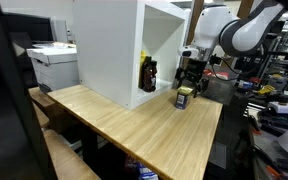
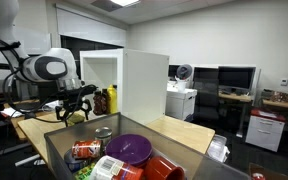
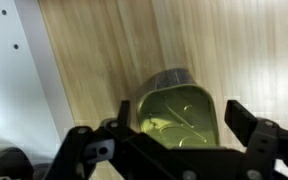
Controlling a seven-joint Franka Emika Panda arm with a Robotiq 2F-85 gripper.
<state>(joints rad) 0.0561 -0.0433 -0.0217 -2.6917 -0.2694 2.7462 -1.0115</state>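
Small rectangular metal can with greenish-gold lid (image 3: 177, 112) stands on the pale wooden counter (image 3: 104, 50), directly beneath the hand (image 3: 174, 140), whose fingers are spread either side: straddled, not yet gripped or lifted.

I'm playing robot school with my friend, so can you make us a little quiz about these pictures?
1. True or false: the can stands inside the white cabinet.
2. What stands inside the cabinet? A) a dark bottle B) a teddy bear C) a shoe
3. Fill in the gap: in the wrist view, the hand has its fingers ____, one on each side of the can.

Key: 1 false, because the can stands on the wooden table, outside the cabinet. 2 A. 3 open.
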